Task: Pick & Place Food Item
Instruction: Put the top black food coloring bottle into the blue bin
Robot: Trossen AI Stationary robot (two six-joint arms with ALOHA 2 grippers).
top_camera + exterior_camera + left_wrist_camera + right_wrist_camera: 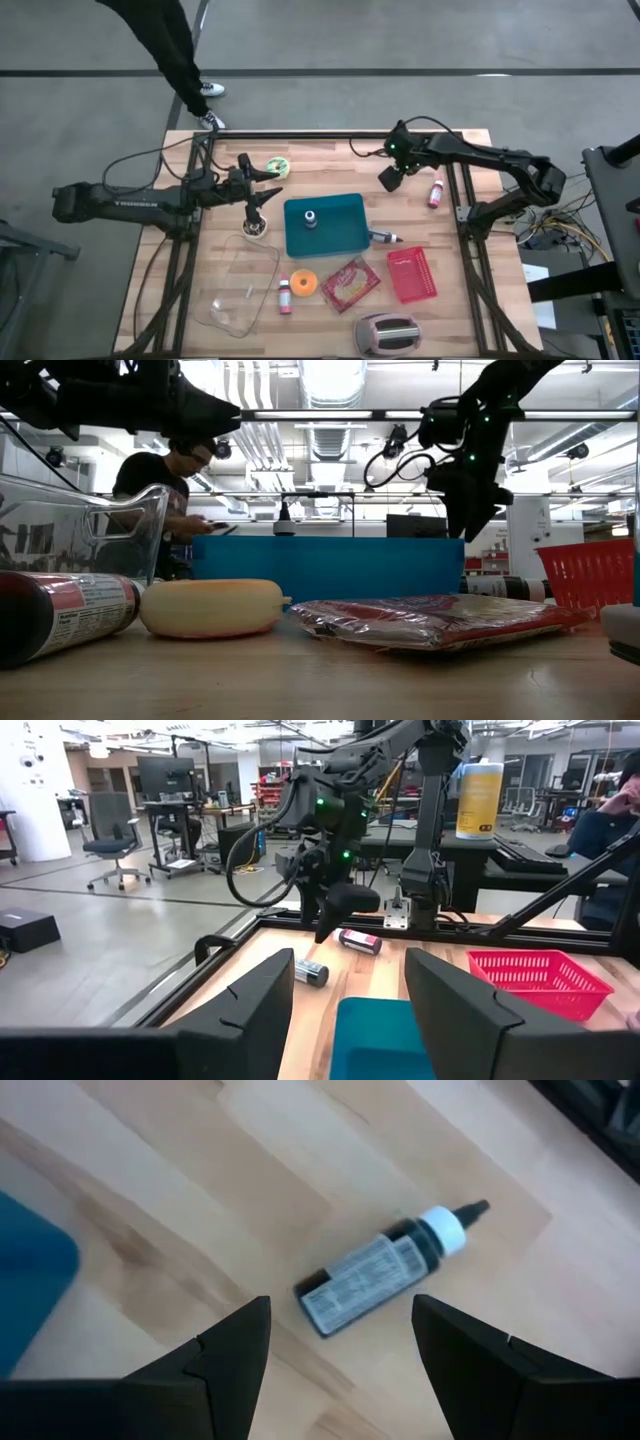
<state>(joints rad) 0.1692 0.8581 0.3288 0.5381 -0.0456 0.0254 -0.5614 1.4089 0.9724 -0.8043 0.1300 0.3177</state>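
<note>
- The right gripper [389,178] hangs above the worktop [470,310], jaws wide, holding nothing.
- The dark bottle [385,1266] lies flat below it, just right of the blue tray [325,226], long axis diagonal between the fingers, cap pointing away from the tray.
- The left gripper [262,203], jaws apart and empty, waits left of the tray.
- The red basket [412,274] is nearby; nothing blocks descent.

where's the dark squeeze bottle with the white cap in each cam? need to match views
High view: the bottle lies on the table just right of the teal bin.
Low view: most of it shows, far right, between the bin and the red basket.
Left wrist view: on the table left of the bin, lying flat.
Right wrist view: centre, between the right claw fingers.
Shared landmark: the teal bin.
</note>
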